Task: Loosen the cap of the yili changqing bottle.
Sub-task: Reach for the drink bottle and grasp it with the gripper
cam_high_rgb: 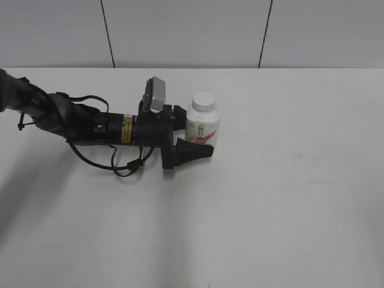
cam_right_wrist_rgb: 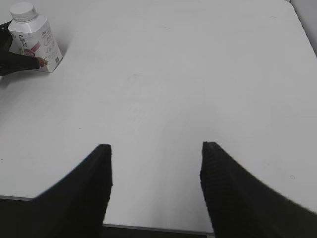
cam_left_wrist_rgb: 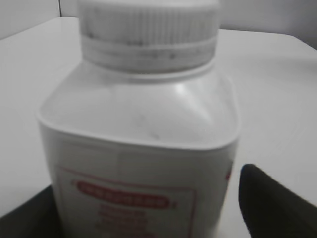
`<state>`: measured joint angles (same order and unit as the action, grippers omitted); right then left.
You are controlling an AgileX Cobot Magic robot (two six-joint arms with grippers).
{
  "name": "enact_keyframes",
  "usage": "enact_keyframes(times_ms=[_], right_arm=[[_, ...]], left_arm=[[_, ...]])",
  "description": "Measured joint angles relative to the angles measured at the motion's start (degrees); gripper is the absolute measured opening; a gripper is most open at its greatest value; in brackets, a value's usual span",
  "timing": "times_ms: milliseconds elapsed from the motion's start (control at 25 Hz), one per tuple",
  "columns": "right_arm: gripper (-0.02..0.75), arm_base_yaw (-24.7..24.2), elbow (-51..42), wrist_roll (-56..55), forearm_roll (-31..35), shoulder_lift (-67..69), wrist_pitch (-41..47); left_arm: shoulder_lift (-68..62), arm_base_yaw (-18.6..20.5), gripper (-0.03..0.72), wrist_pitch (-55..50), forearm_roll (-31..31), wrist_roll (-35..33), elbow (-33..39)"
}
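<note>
Standing upright between left gripper (cam_high_rgb: 201,141) fingers (cam_high_rgb: 195,153), which surround its lower body: bottle (cam_high_rgb: 203,127), cap (cam_high_rgb: 204,102) on. Right gripper (cam_right_wrist_rgb: 156,163) spread wide, holding nothing.

In the left wrist view the yili changqing bottle (cam_left_wrist_rgb: 138,144) is blurred, its label print unreadable; cap (cam_left_wrist_rgb: 148,29) top is cropped at 12 o'clock.

The white table (cam_high_rgb: 288,198) carries one thing only, the yili changqing bottle (cam_high_rgb: 203,127), which stands upright on it with the cap (cam_high_rgb: 204,102) on top. The bottle stands right at the tip of the left gripper (cam_high_rgb: 201,141), between its fingers. From the right gripper (cam_right_wrist_rgb: 156,188), the bottle is far ahead and to the left, well apart from it.
</note>
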<state>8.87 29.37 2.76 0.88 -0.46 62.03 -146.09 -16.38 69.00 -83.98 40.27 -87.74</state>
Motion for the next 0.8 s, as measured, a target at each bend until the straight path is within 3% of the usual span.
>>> enact_keyframes(times_ms=[240, 520, 800], right_arm=[[0.46, 0.0, 0.0, 0.0, 0.0, 0.0, 0.0], [0.46, 0.0, 0.0, 0.0, 0.0, 0.0, 0.0], [0.46, 0.0, 0.0, 0.0, 0.0, 0.0, 0.0]], left_arm=[[0.0, 0.0, 0.552, 0.0, -1.5, 0.0, 0.0], [0.0, 0.0, 0.427, 0.1, -2.0, 0.0, 0.0], [0.6, 0.0, 0.427, 0.3, -4.7, 0.1, 0.0]])
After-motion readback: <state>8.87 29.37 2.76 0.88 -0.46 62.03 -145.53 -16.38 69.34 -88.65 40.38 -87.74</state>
